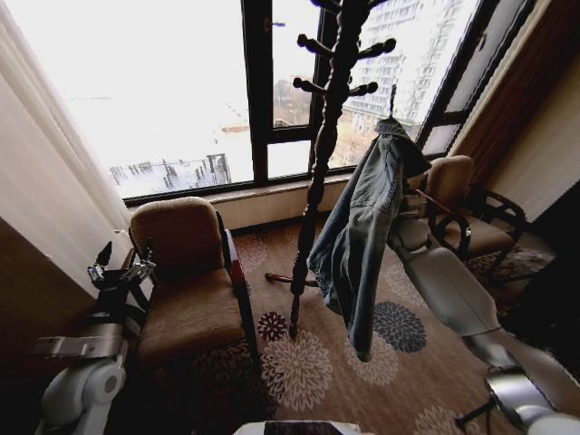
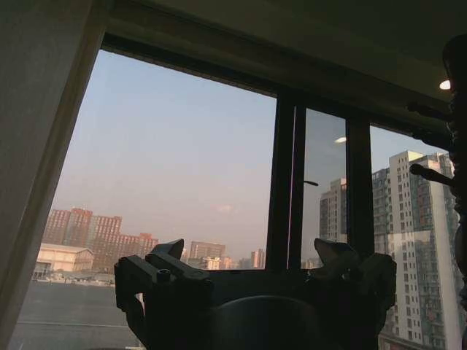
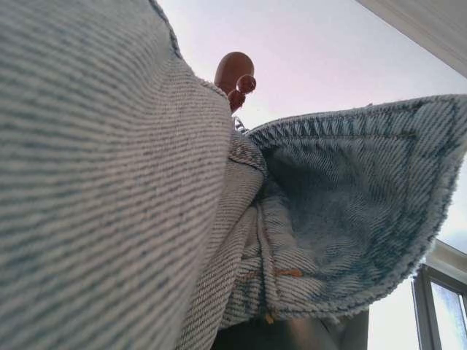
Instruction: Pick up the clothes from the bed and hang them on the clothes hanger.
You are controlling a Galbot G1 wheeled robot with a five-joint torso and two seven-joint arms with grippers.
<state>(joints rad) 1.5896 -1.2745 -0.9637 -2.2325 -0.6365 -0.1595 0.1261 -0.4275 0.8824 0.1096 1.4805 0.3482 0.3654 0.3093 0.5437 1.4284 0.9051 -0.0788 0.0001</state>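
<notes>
The clothes, a light-blue denim jacket (image 1: 362,227), hang in the air just right of a dark wooden coat stand (image 1: 324,127). A thin black hook of the clothes hanger (image 1: 393,95) sticks up from the collar; the rest of the hanger is hidden inside the denim. My right arm (image 1: 444,290) reaches up to the jacket from the right, its gripper hidden behind the cloth. In the right wrist view the denim (image 3: 109,182) is very close, with a brown peg knob (image 3: 235,73) above it. My left gripper (image 2: 252,255) stands open and holds nothing, low by the armchair (image 1: 186,290). The bed is out of view.
A brown armchair stands left of the coat stand, and a second chair (image 1: 462,208) stands behind the jacket at the right. Large windows (image 1: 181,91) line the far wall, with a curtain (image 1: 45,181) at the left. Flower-patterned carpet (image 1: 308,362) lies around the stand's foot.
</notes>
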